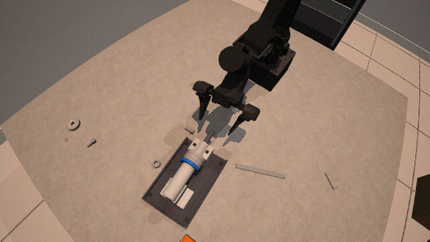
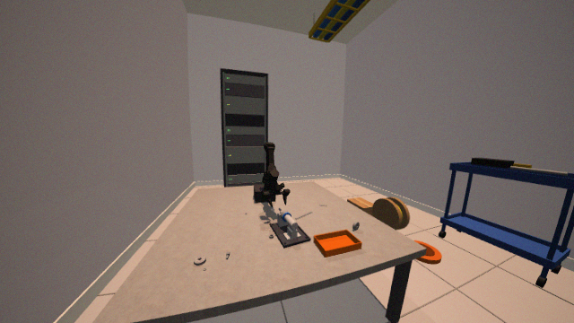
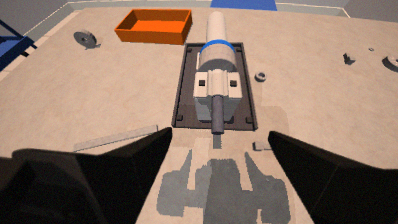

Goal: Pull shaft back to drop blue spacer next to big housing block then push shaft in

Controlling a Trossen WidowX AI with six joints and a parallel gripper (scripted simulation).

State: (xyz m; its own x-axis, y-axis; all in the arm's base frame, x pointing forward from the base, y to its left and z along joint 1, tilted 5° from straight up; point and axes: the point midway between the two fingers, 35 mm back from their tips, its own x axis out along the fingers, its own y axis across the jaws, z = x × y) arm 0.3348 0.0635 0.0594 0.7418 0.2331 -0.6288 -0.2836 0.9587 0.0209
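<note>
We see plain grey walls (image 2: 90,112) around a beige tiled floor (image 2: 471,287), a dark rack (image 2: 243,127) at the far wall, a blue cart (image 2: 507,211) on the right, a yellow-framed ceiling light (image 2: 336,18), and the tan desk (image 2: 251,274)

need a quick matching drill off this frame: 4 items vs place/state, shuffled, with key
Items
1. gripper
2. blue spacer
3. orange tray
4. flat grey bar

Place or state
A. lying on the table, off the dark base plate
B. open, holding nothing, fingers either side of the shaft's line
C. ringed around the white cylinder, above the base plate
D. beyond the fixture in the wrist view, up left

Pairs: 1-B, 2-C, 3-D, 4-A
</note>
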